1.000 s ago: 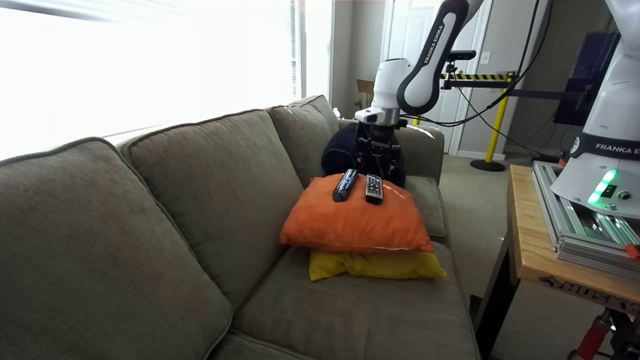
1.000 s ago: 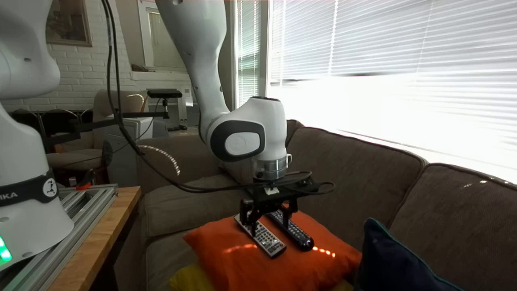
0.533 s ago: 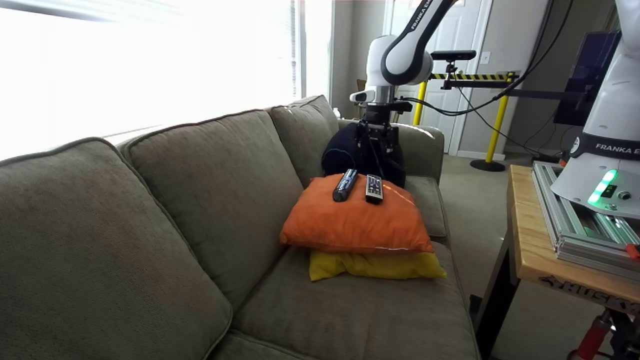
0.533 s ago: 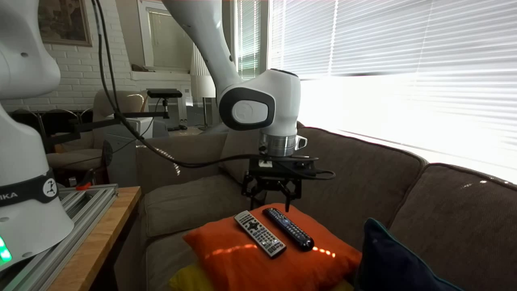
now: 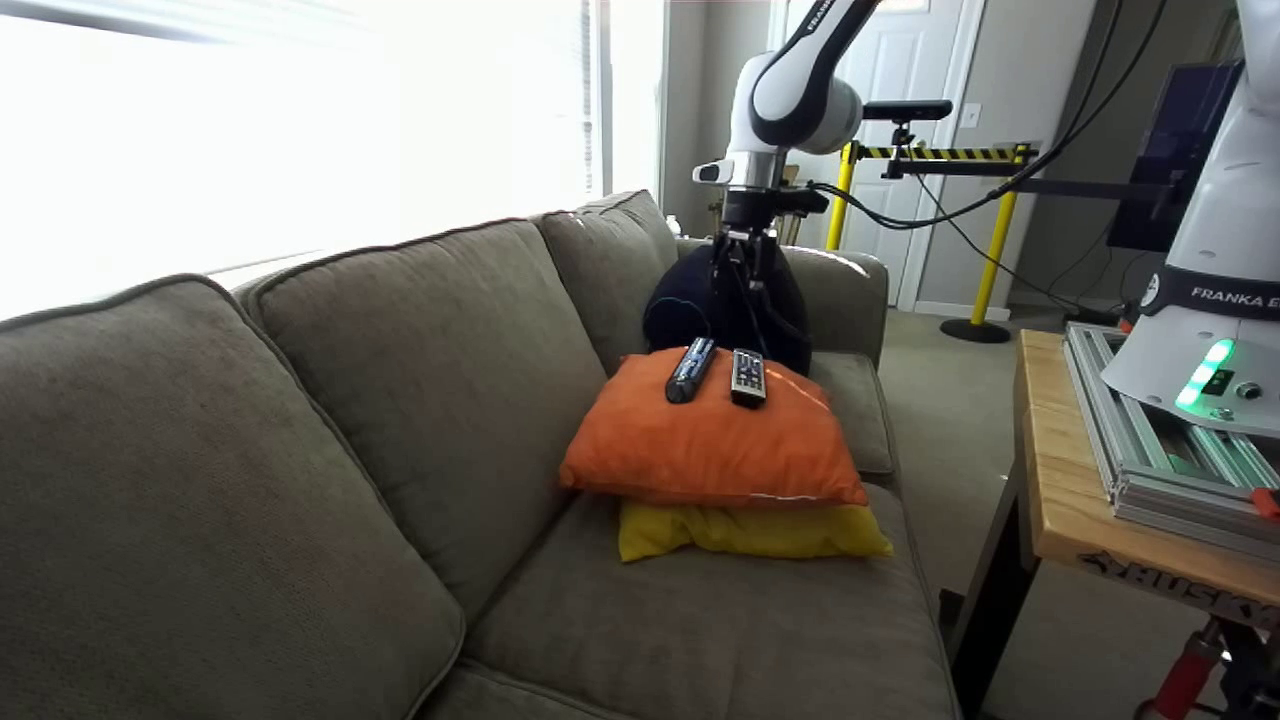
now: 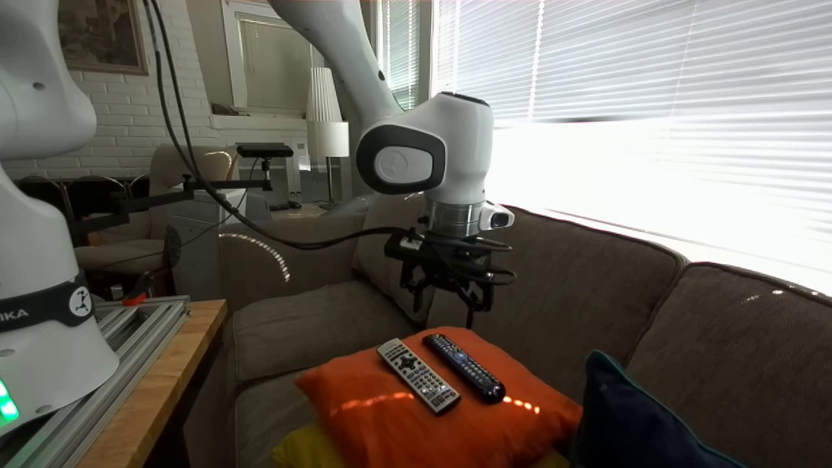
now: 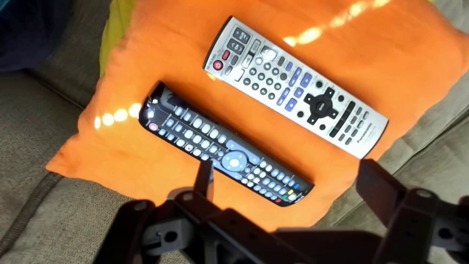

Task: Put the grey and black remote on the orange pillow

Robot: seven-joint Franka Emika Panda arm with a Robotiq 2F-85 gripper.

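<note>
In the wrist view, the tool (image 7: 285, 168) is spread wide with nothing held. If it were lowered too far, the orange pillow (image 7: 168, 44) could be dented and the grey and black remote (image 7: 293, 88), rested on it at upper right, tipped towards the darker remote (image 7: 205, 135). The silver-grey face is dotted with black, blue and red buttons.

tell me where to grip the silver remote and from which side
Probably best around the middle of the silver remote, from above, squeezing across its narrow width: it lies face up, long and slim, on the orange pillow, with bare fabric between it and the black remote likely leaving room.
</note>
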